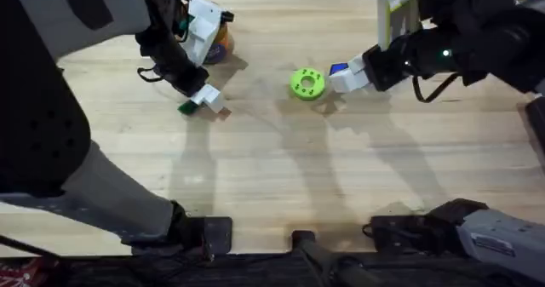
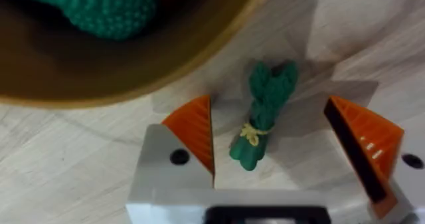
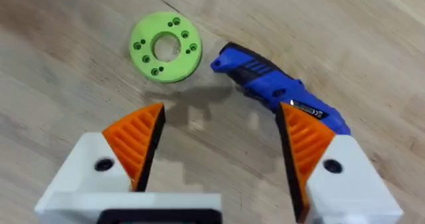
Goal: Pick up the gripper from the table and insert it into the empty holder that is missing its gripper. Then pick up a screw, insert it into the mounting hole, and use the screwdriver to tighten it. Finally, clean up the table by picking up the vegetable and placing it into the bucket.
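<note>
The left claw (image 2: 269, 147) is low over the table (image 1: 281, 176), on the far left side. Its two fingers are spread wide. The orange pads (image 2: 194, 127) stand on each side of the vegetable (image 2: 262, 114), and neither pad touches it. The vegetable is a small dark green bundle tied with a thin yellow string. It lies flat on the wood, right in the gap between the fingers. From above you can see it as a small green bit (image 1: 185, 107) just under the white fingertips of the left claw (image 1: 204, 100).

The bucket (image 2: 126, 64) is very close, just beyond the vegetable. Its wall looks orange-tan, and something green and bumpy (image 2: 93, 8) sits inside it. From above, the bucket (image 1: 220, 42) peeks out behind the left arm at the far side of the table.

The right claw (image 3: 219, 141) is over on the far right part of the table. Its fingers are also spread wide and hold nothing. The screwdriver (image 3: 279, 91), with its fat blue handle, lies on the wood, and one end of it is right by one orange pad (image 3: 305, 137). I cannot tell if they touch. A bright green ring with holes (image 3: 165, 46) lies flat just beside the screwdriver, a little to the left of it from above (image 1: 307, 83).
</note>
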